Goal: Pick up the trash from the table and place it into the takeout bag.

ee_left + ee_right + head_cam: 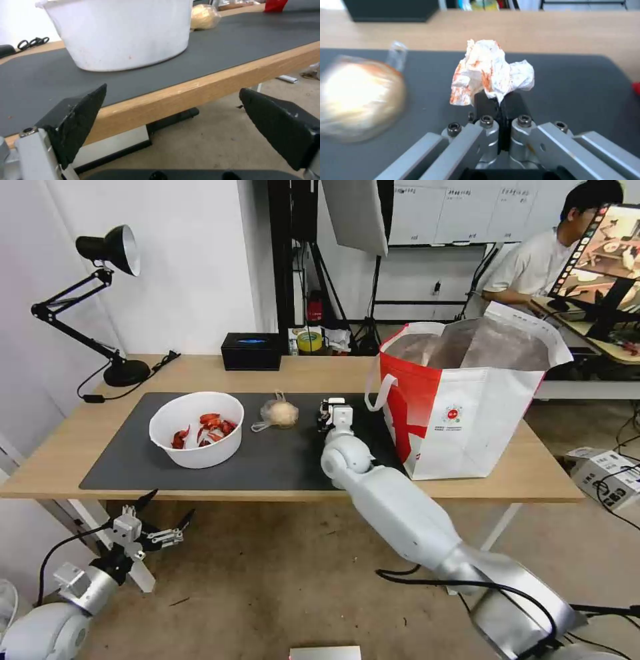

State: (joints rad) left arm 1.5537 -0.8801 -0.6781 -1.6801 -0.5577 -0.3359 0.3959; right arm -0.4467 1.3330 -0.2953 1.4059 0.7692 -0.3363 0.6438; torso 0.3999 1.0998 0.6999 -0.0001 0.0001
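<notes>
1. The crumpled tissue (493, 72), stained orange, sits pinched in my right claw (498, 101) above the grey mat (573, 82), between the knotted bag (280, 413) and the takeout bag (467, 407).
2. It looks light, soft and crushable; a fold grip suffices.
3. My left claw (163, 520) hangs spread wide below the table (533, 473) edge.
4. From the head view, my wrist hides the tissue.

Blurred and cut-off things

The small knotted clear bag (358, 100) smears at the right wrist view's left edge; the white round bowl (120, 32) is cropped at the left wrist view's top.
</notes>
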